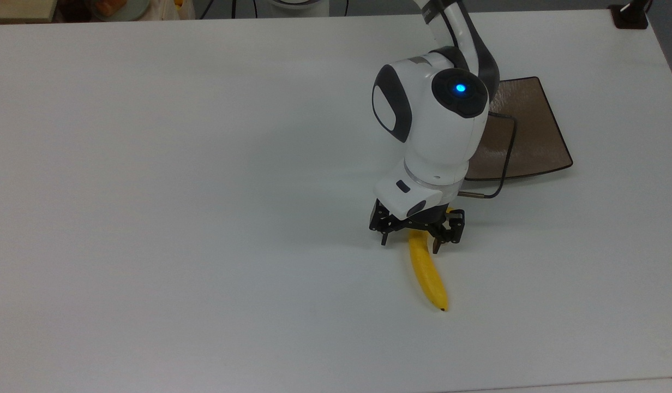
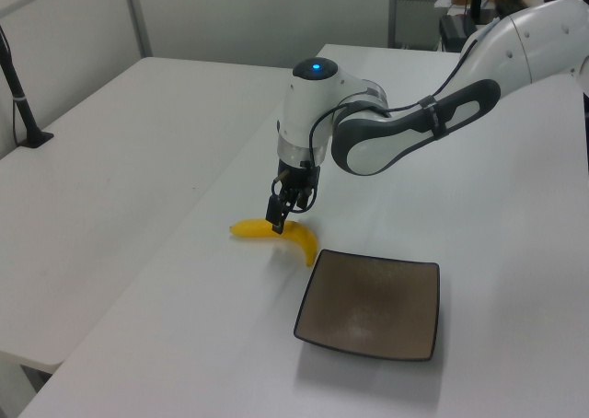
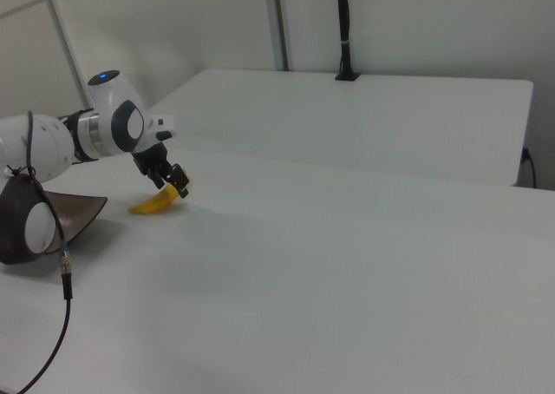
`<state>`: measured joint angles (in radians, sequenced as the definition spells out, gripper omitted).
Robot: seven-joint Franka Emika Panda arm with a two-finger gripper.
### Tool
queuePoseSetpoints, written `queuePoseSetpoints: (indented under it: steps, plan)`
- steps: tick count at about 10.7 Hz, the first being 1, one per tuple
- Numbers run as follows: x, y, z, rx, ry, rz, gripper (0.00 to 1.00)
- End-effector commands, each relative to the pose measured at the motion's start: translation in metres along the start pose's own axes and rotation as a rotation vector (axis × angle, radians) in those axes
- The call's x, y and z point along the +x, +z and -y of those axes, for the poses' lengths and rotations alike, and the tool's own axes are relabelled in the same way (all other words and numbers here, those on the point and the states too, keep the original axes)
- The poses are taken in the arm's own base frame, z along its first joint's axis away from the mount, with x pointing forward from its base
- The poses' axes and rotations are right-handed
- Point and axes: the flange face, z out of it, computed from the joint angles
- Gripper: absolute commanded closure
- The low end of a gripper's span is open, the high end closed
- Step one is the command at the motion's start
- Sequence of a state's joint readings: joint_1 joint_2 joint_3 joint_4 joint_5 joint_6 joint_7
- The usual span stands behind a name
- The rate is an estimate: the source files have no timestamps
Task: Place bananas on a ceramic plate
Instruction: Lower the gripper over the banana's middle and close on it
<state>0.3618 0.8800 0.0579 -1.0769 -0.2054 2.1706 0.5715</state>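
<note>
A yellow banana (image 1: 429, 275) lies on the white table (image 1: 205, 191), its stem end towards the brown square plate (image 1: 532, 131). My gripper (image 1: 409, 244) stands open low over that stem end, one finger on each side of it; whether a finger touches the fruit I cannot tell. In the left view the gripper (image 2: 281, 217) hangs down onto the banana (image 2: 302, 241), just beyond the plate (image 2: 373, 303). The right view has the gripper (image 3: 173, 184) above the banana (image 3: 152, 206), with the plate (image 3: 80, 213) partly behind the arm. The plate holds nothing.
A thin black cable (image 1: 509, 158) loops from the arm over the plate's near edge. A black post stands clamped at a far table corner (image 1: 630, 15). The table's front edge (image 1: 532, 388) runs close below the banana in the top view.
</note>
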Motion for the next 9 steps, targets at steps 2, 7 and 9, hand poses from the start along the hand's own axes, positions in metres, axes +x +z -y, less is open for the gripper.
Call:
queuePoseSetpoints:
  steps: [2, 7, 9]
  plan:
    - [-0.0027, 0.0029, 0.0091, 0.006, -0.057, -0.012, 0.22]
    - [-0.0036, 0.0027, 0.0095, 0.006, -0.100, -0.007, 0.64]
    - [-0.0041, 0.0024, 0.0090, 0.002, -0.116, 0.000, 0.94]
